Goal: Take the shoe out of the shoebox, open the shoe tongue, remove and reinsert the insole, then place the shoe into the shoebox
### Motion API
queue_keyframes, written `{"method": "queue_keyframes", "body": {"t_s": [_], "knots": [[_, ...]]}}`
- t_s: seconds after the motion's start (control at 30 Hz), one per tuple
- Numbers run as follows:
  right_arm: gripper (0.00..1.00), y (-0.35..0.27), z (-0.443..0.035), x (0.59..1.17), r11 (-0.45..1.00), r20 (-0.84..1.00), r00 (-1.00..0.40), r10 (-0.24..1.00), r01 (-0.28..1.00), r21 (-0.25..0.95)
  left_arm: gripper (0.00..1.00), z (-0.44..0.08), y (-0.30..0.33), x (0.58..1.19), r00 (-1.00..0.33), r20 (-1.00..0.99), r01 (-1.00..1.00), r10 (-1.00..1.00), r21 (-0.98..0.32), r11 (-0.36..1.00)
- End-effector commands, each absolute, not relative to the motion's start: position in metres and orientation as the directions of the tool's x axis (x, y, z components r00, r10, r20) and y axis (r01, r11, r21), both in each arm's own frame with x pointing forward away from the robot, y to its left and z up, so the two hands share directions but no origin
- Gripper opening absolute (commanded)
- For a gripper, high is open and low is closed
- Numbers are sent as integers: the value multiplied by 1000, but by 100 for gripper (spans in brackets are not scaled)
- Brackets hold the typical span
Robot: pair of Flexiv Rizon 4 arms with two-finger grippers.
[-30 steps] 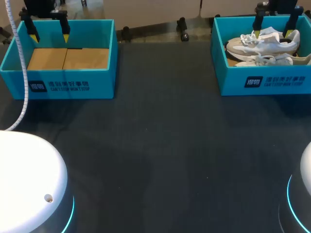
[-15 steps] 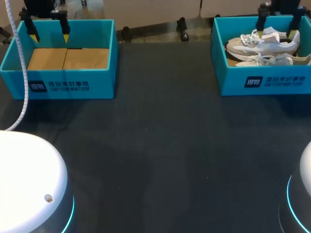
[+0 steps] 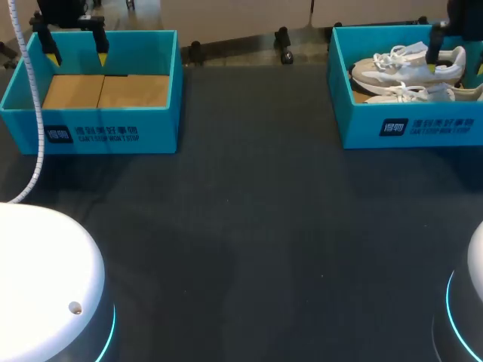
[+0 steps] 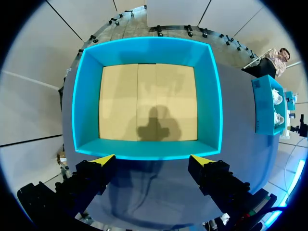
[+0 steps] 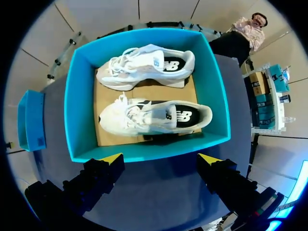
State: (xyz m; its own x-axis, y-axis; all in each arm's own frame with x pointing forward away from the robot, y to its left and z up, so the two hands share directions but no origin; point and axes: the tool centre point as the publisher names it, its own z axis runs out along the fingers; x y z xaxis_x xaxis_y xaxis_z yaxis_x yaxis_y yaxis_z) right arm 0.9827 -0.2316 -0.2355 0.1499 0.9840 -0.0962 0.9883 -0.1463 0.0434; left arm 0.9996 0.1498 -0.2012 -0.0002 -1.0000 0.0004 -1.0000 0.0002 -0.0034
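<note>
In the head view the teal cardboard shoebox point(image 3: 362, 128) on the right ran off the frame's edge, and the nearer white-and-grey sneaker point(image 3: 411, 94) lost one end there. One finger of the right gripper point(image 3: 456, 63) was almost wholly cut off. From the left wrist, that box's contents were too small to tell.

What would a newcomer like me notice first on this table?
Two bright turquoise boxes sit at the dark table's far corners: the right shoebox holds a pair of white sneakers, the left shoebox only bare cardboard. The left gripper and right gripper, yellow-tipped and open, hang one over each box.
</note>
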Motion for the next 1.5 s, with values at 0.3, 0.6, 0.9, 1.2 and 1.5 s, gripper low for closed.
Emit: {"method": "queue_keyframes", "body": {"t_s": [0.3,0.6,0.9,1.2,1.5], "knots": [[100,-265,-262,997,-156,-103,158,982,987,29,100,-201,150,1000,0,0,-1000,-1000,-2,0],[96,-293,-276,1006,-165,-113,167,980,986,24,100,-201,150,1000,0,0,-1000,-1000,-2,0],[61,-308,-295,1012,-165,-116,166,979,986,21,100,-201,150,1000,0,0,-1000,-1000,-2,0],[60,-318,-313,1016,-139,-139,138,981,990,5,100,-201,150,1000,0,0,-1000,-1000,-2,0],[58,-332,-308,1017,-132,-170,132,977,991,10,100,-201,150,1000,0,0,-1000,-1000,-2,0]]}}
